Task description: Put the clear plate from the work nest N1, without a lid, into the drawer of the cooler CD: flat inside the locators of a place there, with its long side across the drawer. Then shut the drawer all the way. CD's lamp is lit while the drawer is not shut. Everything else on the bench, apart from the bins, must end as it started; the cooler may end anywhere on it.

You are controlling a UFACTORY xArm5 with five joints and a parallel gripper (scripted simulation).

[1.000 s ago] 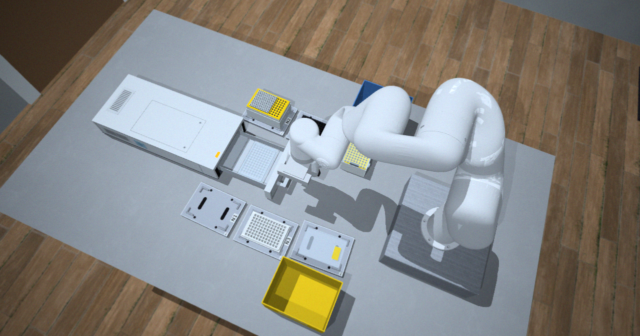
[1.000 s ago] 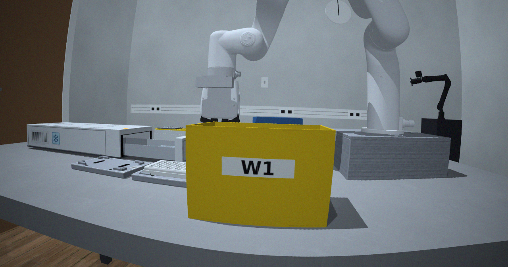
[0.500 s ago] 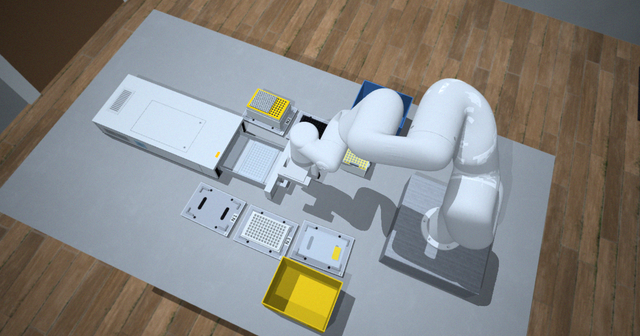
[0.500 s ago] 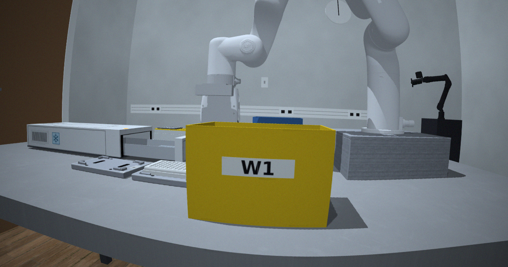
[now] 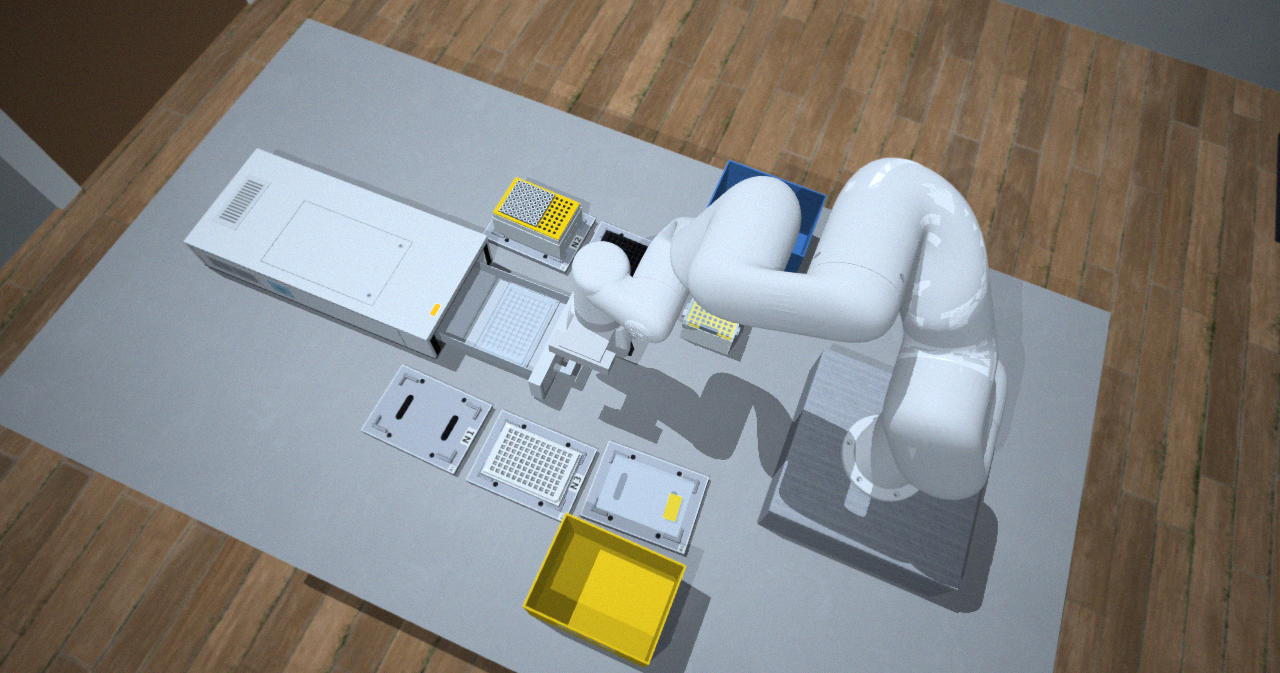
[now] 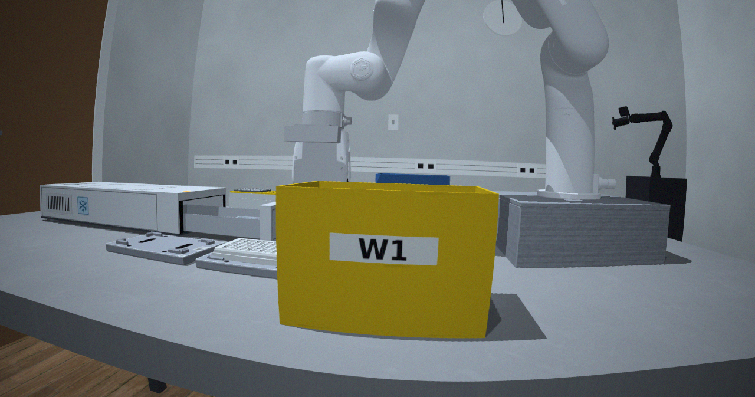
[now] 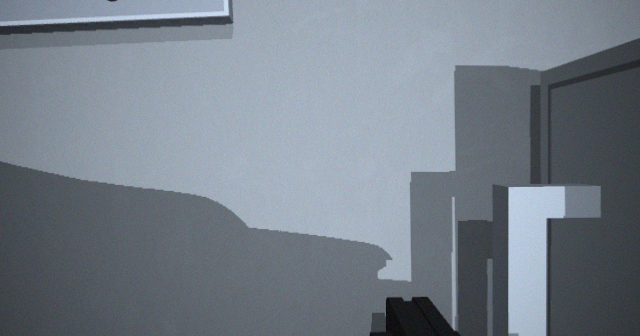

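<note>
The white cooler CD (image 5: pixel 331 248) (image 6: pixel 126 209) has its drawer (image 5: pixel 487 355) (image 6: pixel 221 226) pulled out, and its lamp (image 5: pixel 435 309) (image 6: pixel 186 190) glows orange. The clear plate (image 5: pixel 512 321) lies in the drawer and looks flat, with its long side across; its far end is partly hidden. Nest N1 (image 5: pixel 427 418) (image 6: pixel 158 246) is empty. My gripper (image 7: pixel 408 301) is shut and empty, low outside the drawer front (image 7: pixel 595 141), beside its white handle (image 7: pixel 527 261). Its fingers are left of the handle in the wrist view and hidden behind the yellow bin in the exterior view.
A white plate (image 5: pixel 532 461) sits on N3. A nest (image 5: pixel 644 494) with a yellow-marked clear piece is beside it. The yellow bin W1 (image 5: pixel 617 588) (image 6: pixel 385 299) stands in front. A yellow-topped rack (image 5: pixel 537 208) stands on N2, a yellow-and-clear box (image 5: pixel 713 327) and blue bin (image 5: pixel 810 208) near the arm.
</note>
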